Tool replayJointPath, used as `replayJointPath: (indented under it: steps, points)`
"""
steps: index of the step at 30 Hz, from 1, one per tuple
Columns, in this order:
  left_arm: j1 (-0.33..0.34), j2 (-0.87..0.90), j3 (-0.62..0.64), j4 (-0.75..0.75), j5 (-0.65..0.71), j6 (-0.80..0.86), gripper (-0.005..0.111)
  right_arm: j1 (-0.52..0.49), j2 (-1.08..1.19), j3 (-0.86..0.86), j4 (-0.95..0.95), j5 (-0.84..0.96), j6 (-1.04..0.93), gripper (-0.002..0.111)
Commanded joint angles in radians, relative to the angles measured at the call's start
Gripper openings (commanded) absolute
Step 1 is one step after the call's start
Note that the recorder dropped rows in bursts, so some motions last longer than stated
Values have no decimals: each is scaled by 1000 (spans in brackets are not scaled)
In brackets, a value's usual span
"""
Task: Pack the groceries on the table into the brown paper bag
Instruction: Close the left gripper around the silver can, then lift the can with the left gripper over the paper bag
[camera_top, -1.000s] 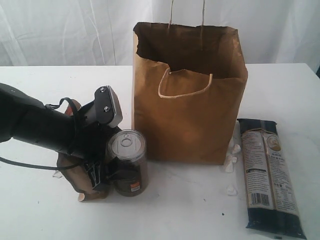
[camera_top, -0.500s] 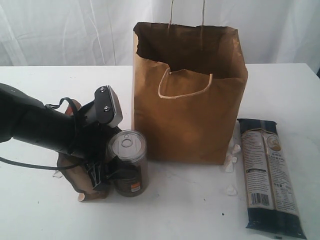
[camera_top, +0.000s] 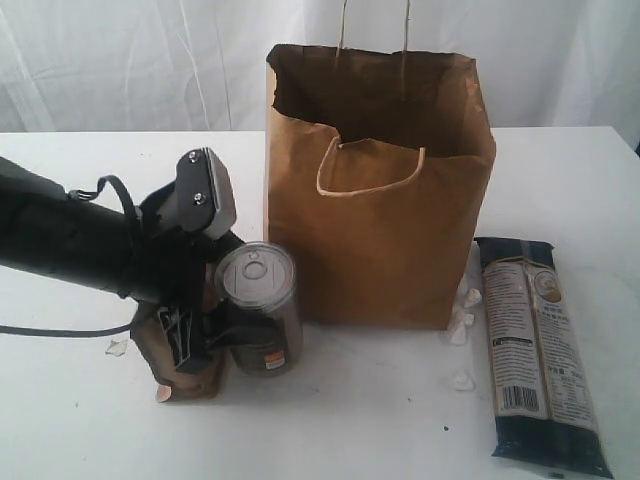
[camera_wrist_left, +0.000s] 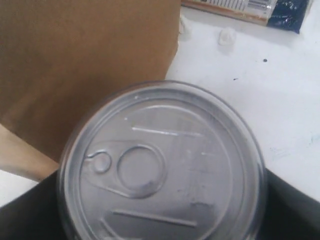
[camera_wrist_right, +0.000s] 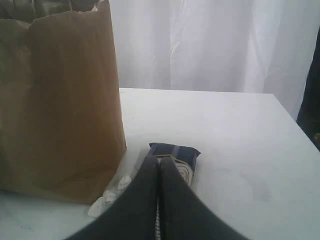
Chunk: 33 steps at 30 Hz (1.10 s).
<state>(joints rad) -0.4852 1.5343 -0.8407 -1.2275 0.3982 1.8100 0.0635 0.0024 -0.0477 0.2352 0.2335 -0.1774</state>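
One grocery item is in hand: the left fingers (camera_wrist_left: 295, 205) stand wide apart on either side of the small tin can (camera_top: 258, 305) and clamp its round wall just in front of the brown paper bag (camera_top: 380, 230). The can leans, with its ring-pull lid tipped upward and outward. I cannot tell whether its base has cleared the worktop (camera_top: 350, 430). The right fingers (camera_wrist_right: 145, 200) are pressed together on nothing, well above the table and short of the long dark pasta packet (camera_top: 540, 350), which lies flat beside the bag.

The likeliest trouble is the grip itself. A smooth metal cylinder held by two flat pads, already tilted, may rotate or slide out during the rise to the bag's mouth. The bag is tall and its near wall sags inward, with a cord handle (camera_top: 370, 175) draped across it. A lift that stops short would probably drive the can into that edge, creasing the paper or pushing the light bag backward. The brown foil pouch (camera_top: 190, 383) sits right against the arm's underside, so it could be dragged or toppled as the arm moves away.
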Motion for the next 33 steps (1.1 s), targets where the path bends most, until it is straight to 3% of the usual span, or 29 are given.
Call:
replayJointPath:
  steps: [1,9,13,15,18,20,24,28,33]
  points:
    - [-5,-91,-1,-28,103,-18,0,-5,-2,3,3,-13,2,0]
    - [-5,-261,-1,-28,357,-85,0,-5,-2,3,3,-17,2,0]
    - [-5,-388,-1,-29,406,-85,0,-5,-2,3,3,-19,2,0]
    - [-5,-450,-13,-78,411,-83,0,-5,-2,3,3,-23,2,0]
    - [-5,-498,-72,-359,404,6,0,-5,-2,3,3,-32,2,0]
    - [-5,-498,-107,-517,392,87,0,-5,-2,3,3,-37,2,0]
    - [-5,-442,-246,-517,264,183,0,-5,-2,3,3,-40,2,0]
    - [-5,-291,-416,-517,311,183,0,-5,-2,3,3,-40,2,0]
    - [-5,-159,-505,-517,342,183,0,-5,-2,3,3,-42,2,0]
